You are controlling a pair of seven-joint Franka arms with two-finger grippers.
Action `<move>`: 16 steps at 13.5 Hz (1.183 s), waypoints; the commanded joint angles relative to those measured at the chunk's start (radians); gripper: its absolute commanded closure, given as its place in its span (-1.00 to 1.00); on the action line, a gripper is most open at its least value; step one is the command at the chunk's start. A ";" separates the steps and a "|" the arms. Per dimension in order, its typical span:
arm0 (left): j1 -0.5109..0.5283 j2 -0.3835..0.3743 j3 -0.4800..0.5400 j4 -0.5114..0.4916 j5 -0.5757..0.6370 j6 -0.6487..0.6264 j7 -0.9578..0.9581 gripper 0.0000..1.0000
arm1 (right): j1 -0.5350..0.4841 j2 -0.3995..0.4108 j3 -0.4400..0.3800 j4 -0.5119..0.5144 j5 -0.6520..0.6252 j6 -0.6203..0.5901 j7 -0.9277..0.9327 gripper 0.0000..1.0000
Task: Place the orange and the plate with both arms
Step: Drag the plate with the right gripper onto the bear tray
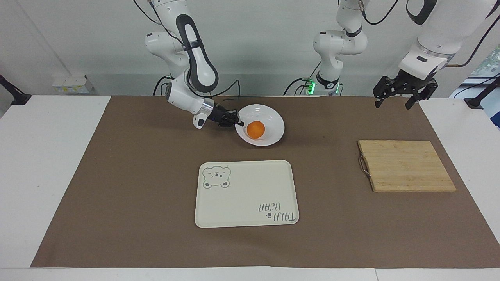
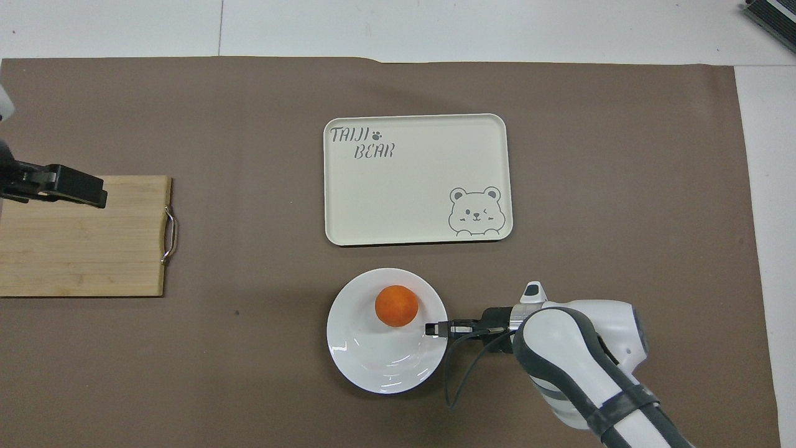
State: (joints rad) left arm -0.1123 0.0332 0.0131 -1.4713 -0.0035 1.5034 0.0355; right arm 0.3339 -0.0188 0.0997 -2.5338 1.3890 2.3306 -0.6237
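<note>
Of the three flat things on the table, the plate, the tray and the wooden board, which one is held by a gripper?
The white round plate, with the orange on it: the right gripper is shut on its rim. The tray and the wooden board lie free.

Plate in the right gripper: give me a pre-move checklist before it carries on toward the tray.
1. Right gripper shut on the plate rim: ok.
2. Plate level: not ok, it tilts toward the tray.
3. Orange settled on the plate: ok, it sits in the well, a little off centre.
4. Tray free for the plate: ok.
5. Left gripper out of the way, waiting above the cutting board end: ok.
</note>
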 commanded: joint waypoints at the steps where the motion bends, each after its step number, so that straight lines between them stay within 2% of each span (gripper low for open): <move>1: 0.013 -0.021 -0.009 -0.021 -0.009 0.006 -0.009 -1.00 | -0.021 0.005 0.002 0.058 0.010 -0.007 -0.019 1.00; 6: 0.014 -0.021 -0.009 -0.021 -0.009 0.006 -0.009 -1.00 | -0.113 0.039 0.002 0.176 -0.013 -0.092 0.080 1.00; 11: 0.013 -0.021 -0.009 -0.021 -0.009 0.006 -0.009 -1.00 | -0.216 0.169 0.002 0.395 -0.197 -0.172 0.264 1.00; 14: 0.013 -0.021 -0.009 -0.021 -0.009 0.006 -0.009 -1.00 | -0.257 0.229 0.002 0.504 -0.304 -0.177 0.312 1.00; 16: 0.013 -0.021 -0.009 -0.021 -0.009 0.006 -0.009 -1.00 | -0.280 0.253 0.002 0.553 -0.321 -0.172 0.312 1.00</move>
State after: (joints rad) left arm -0.1123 0.0332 0.0131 -1.4713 -0.0035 1.5034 0.0352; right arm 0.0823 0.1977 0.0931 -2.0555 1.1013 2.1837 -0.3419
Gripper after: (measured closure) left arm 0.000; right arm 0.938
